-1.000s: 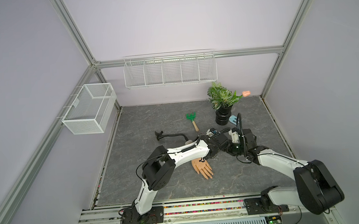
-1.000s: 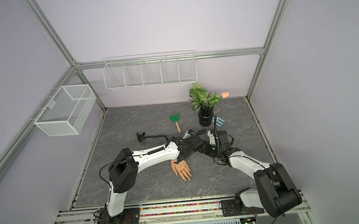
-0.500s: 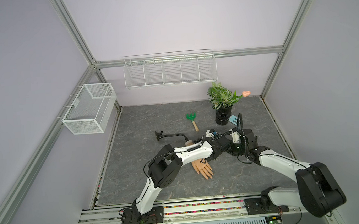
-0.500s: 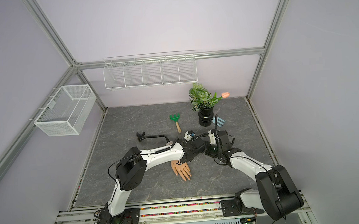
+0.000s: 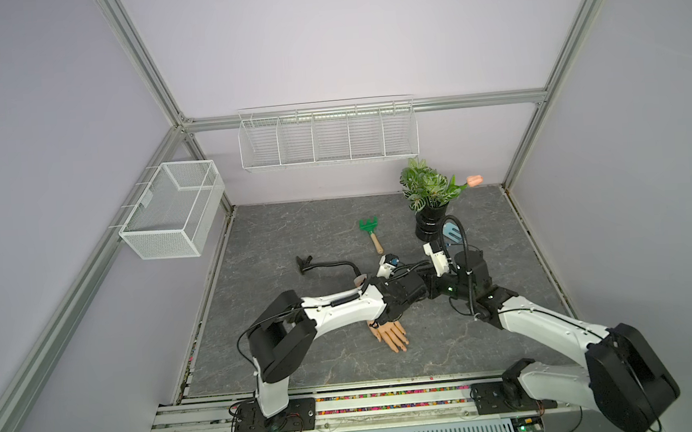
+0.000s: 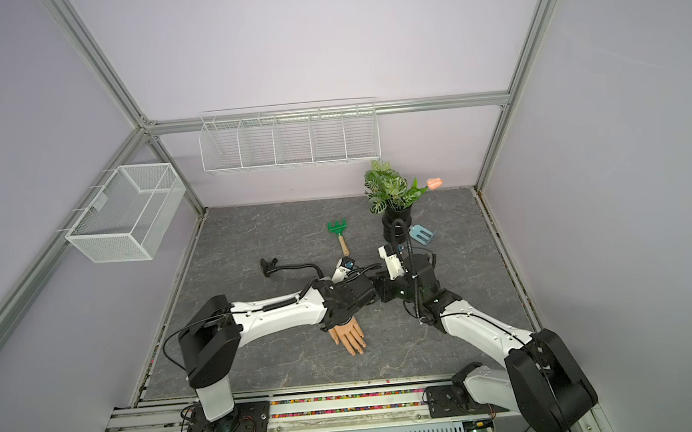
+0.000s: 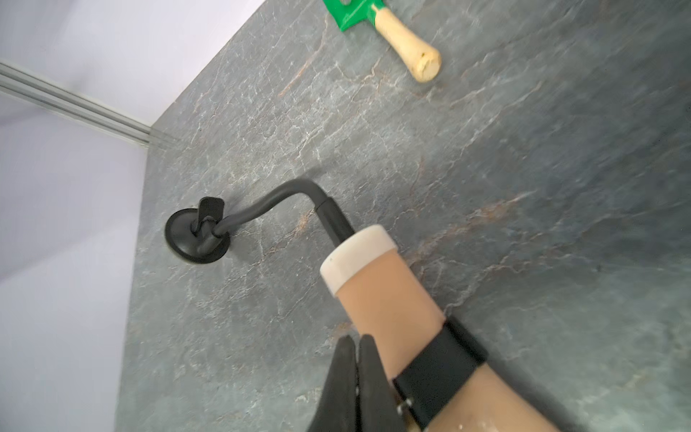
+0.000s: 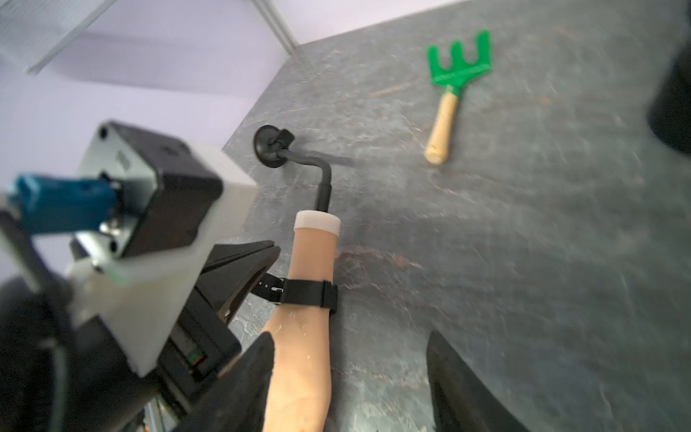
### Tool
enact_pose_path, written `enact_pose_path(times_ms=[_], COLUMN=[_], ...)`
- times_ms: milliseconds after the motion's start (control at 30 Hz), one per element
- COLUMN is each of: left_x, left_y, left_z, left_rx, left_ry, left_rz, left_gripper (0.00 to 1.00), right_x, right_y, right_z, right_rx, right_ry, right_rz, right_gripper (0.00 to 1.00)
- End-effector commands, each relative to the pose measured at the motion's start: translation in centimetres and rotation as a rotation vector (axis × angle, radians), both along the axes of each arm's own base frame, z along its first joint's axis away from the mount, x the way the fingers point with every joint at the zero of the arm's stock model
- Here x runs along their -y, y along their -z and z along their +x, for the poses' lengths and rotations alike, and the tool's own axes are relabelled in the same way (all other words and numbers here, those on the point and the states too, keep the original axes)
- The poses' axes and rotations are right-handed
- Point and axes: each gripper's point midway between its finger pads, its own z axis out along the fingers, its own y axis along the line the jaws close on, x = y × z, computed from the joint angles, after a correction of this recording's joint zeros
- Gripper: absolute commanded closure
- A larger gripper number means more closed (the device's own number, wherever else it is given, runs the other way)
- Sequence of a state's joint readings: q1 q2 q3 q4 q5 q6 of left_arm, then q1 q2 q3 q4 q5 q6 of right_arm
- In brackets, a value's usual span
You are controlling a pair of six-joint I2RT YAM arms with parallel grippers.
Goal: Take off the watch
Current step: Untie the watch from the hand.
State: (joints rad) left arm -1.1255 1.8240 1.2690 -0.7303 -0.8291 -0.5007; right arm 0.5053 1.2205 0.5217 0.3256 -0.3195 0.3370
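The watch [image 7: 441,370] is a black strap round the wrist of a tan mannequin hand [image 5: 392,334] lying on the grey table. In the right wrist view the watch [image 8: 306,293] shows its buckle and a loose strap end pointing at my left gripper [image 8: 276,248]. My left gripper [image 7: 357,338] is shut, fingers pressed together right beside the wrist and buckle. Whether the strap end is pinched I cannot tell. My right gripper [image 8: 349,336] is open, empty and held above the table. The dial is hidden.
A black gooseneck stem with a suction cup [image 5: 327,264] holds the mannequin forearm. A green rake [image 5: 370,232], a potted plant [image 5: 430,223] and a blue tool [image 6: 420,234] lie at the back. Wire baskets [image 5: 168,208] hang on the walls.
My left gripper's jaws have closed beside the watch strap and the left arm's elbow has shifted. The right arm has lifted and turned its gripper, its jaws slightly wider.
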Motion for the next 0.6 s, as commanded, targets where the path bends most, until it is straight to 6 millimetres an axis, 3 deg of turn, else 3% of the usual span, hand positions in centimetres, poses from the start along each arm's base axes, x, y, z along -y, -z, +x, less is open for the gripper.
enact_pose_path(times_ms=[0, 167, 333, 567], left_x=[0.8, -1.6, -3.9, -5.7], left_y=[-2.3, -1.6, 0.1, 0.3], left_z=[-0.2, -0.8, -1.8, -2.7], left_rx=[0.059, 0.04, 0.001, -0.054], left_ry=[0.001, -0.003, -0.04, -0.042], left_rz=[-0.231, -0.365, -0.526, -0.796], left_gripper=[1.0, 1.0, 1.0, 1.0], right_x=[-2.3, -5.9, -9.1, -12.5], right_y=[-1.1, -0.2, 1.9, 4.9], right_z=[-0.3, -3.4, -5.2, -5.9], right_rx=[0.379, 0.72, 0.811, 0.895], right_ry=[-0.16, -0.381, -0.454, -0.434], right_rz=[-0.095, -0.182, -0.234, -0.21], right_gripper=[0.33, 0.33, 0.33, 0.37])
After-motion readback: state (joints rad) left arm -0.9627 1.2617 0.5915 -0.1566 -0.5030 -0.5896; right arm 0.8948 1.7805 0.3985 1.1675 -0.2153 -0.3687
